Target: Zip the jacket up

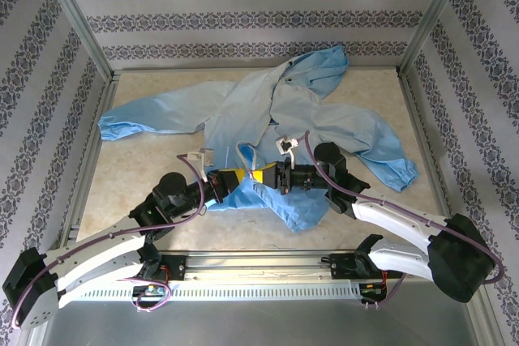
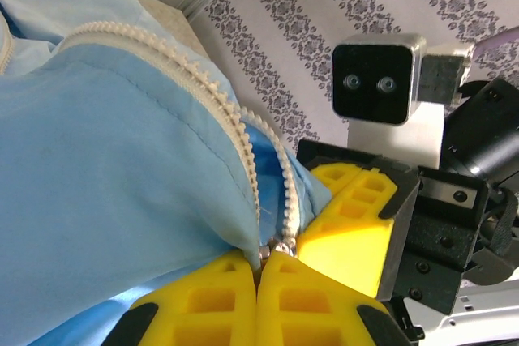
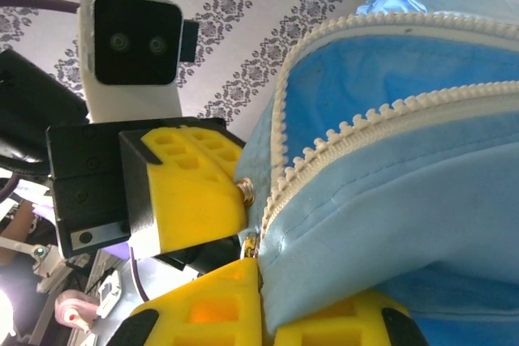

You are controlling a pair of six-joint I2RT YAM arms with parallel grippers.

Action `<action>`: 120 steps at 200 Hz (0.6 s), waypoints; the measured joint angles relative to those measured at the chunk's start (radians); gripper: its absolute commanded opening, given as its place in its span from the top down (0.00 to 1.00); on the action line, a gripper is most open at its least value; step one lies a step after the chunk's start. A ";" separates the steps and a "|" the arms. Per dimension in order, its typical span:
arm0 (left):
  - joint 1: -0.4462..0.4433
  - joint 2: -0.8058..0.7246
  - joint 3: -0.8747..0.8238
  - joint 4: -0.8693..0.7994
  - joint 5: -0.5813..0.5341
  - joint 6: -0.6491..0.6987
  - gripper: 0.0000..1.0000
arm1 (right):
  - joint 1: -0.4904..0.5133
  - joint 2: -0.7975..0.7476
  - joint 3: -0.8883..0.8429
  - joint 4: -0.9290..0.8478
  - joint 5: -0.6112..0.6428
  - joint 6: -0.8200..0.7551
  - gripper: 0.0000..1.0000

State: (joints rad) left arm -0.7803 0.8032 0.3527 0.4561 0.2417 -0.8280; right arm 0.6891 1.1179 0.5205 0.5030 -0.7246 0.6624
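Lying spread: jacket (image 1: 268,111), long axis near-far, hood (image 1: 324,66) pointing far-right.

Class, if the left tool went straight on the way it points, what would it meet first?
The left tool would first push into the jacket it pinches by the zipper, then probably the right tool facing it close by; their gap is hard to judge.
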 measured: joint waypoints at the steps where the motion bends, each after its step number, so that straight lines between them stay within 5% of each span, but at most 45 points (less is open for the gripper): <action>1: 0.001 0.000 0.000 0.002 0.001 -0.001 1.00 | 0.000 0.000 0.000 0.001 0.000 0.000 1.00; 120: 0.018 0.011 -0.049 0.167 0.102 -0.082 1.00 | -0.029 -0.023 -0.044 0.100 -0.052 0.044 1.00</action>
State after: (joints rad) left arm -0.7624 0.8146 0.3038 0.6231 0.3439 -0.9100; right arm 0.6605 1.0950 0.4763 0.6029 -0.7765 0.7063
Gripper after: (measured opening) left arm 0.012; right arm 0.055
